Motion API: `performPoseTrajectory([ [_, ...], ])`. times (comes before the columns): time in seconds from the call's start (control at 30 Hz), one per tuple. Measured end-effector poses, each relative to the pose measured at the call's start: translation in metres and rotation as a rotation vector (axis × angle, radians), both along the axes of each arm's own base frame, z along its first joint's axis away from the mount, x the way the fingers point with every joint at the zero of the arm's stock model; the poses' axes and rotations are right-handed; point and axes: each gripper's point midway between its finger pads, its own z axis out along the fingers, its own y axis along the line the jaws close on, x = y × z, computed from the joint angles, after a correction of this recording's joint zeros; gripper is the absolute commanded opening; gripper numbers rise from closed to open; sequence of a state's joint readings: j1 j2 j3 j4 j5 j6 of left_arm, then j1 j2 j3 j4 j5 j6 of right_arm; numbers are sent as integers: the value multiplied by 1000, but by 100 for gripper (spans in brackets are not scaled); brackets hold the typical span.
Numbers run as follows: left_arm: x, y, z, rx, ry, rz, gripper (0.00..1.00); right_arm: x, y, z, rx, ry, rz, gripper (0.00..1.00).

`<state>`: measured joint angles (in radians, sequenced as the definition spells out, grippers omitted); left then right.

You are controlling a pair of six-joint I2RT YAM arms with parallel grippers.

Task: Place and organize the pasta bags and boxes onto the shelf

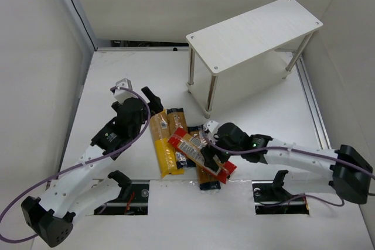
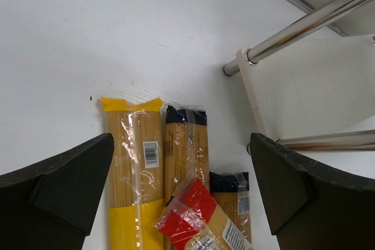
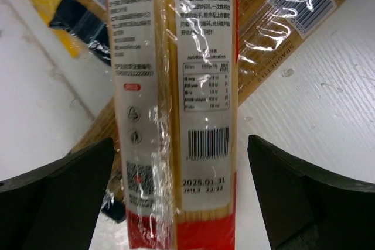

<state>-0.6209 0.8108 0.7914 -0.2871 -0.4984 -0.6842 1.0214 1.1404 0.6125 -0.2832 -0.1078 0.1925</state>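
R gripper (image 3: 183, 191) hung spread wide & empty right over the red pack (image 1: 199, 155), which lay diagonally atop the orange-brown packs (image 1: 177, 120), well short of the shelf (image 1: 255, 30). Its long axis ran btwn the fingers, so they straddled its width. L gripper (image 2: 181, 194), also open & empty, sat farther off, over the yellow pack (image 1: 163, 150).

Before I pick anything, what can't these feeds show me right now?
Top view: the red pack and right arm cover most of one orange-brown pack.
Top view: the shelf top hides anything beneath it.
Right wrist view: both ends of the red pack run off the frame.
Left wrist view: the yellow pack runs off the bottom edge.
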Motion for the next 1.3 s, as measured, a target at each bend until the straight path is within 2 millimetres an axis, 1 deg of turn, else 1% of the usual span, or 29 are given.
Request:
performPoseTrajectory([
  [0.07, 0, 0, -3, 1, 6, 2, 100, 5, 3, -12, -41, 2, 4, 100],
  [0.13, -1, 1, -8, 6, 17, 3, 100, 7, 7, -18, -63, -3, 19, 100],
  [0.33, -1, 0, -20, 24, 47, 3, 100, 4, 29, -24, -97, -49, 91, 100],
  [0.43, -1, 0, -21, 27, 51, 2, 100, 7, 34, -31, -135, -69, 90, 91],
  [0.47, -1, 0, -21, 26, 51, 3, 100, 8, 35, -33, -143, -75, 82, 84],
  [0.5, -1, 0, -21, 26, 51, 3, 100, 10, 35, -33, -147, -78, 70, 66],
  [0.53, -1, 0, -21, 26, 51, 3, 100, 12, 36, -32, -147, -80, 56, 58],
  [0.57, -1, 0, -21, 26, 51, 3, 100, 14, 37, -30, -141, -85, 39, 54],
  [0.6, -1, 0, -21, 26, 51, 3, 100, 15, 38, -29, -135, -89, 25, 47],
  [0.63, -1, 0, -21, 27, 51, 3, 100, 16, 38, -27, -130, -93, 10, 38],
  [0.67, -1, 0, -21, 26, 51, 1, 100, 17, 38, -24, -125, -96, -4, 20],
  [0.73, -1, -1, -21, 25, 52, -1, 100, 19, 38, -12, -90, -106, -31, 0],
  [0.8, -1, -1, -21, 24, 52, -2, 100, 22, 37, 3, -53, -126, -68, 0],
  [0.87, -1, -1, -22, 24, 52, -3, 100, 24, 33, 10, -44, -137, -93, 0],
  [0.97, -1, -2, -21, 22, 49, -4, 100, 25, 19, 16, -49, -140, -163, 0],
  [1.1, -1, -2, -21, 22, 49, -4, 100, 24, -16, 29, -69, -123, -323, 0],
  [1.3, 1, -3, -19, 15, 39, -3, 100, 14, -79, 62, 5, -90, -603, 0],
])
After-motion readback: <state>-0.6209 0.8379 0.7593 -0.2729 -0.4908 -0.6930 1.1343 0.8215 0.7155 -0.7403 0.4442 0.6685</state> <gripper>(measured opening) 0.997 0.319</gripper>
